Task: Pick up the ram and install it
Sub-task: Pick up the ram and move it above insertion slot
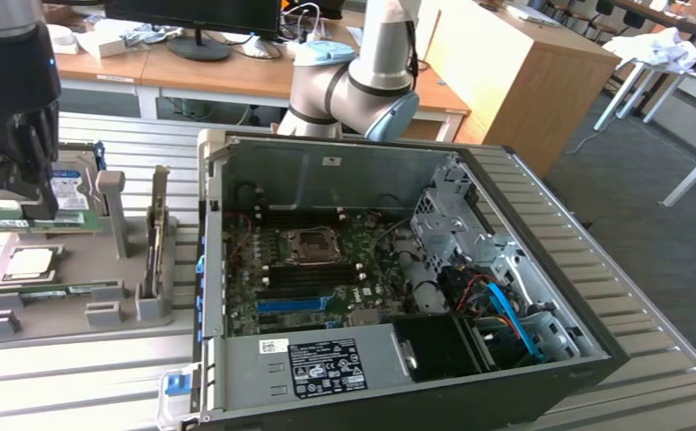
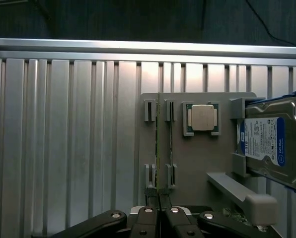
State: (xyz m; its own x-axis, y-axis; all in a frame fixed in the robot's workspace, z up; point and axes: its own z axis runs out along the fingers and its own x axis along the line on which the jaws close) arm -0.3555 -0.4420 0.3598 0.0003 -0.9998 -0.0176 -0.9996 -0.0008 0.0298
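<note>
Carry step judged in hand: the gripper (image 1: 13,208), fingers clenched on the ram (image 1: 72,222), holds the stick level above the parts tray (image 1: 72,328), with the open computer case (image 1: 323,171) at three o'clock in the exterior view; installation calls for edge-true alignment over a motherboard (image 1: 365,247) slot before pressing.

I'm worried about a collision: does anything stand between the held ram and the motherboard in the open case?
Yes. The gripper holds the ram above the tray; between it and the motherboard stand the tray's upright posts and the case's wall on the exterior view's left. The case is open on top.
</note>
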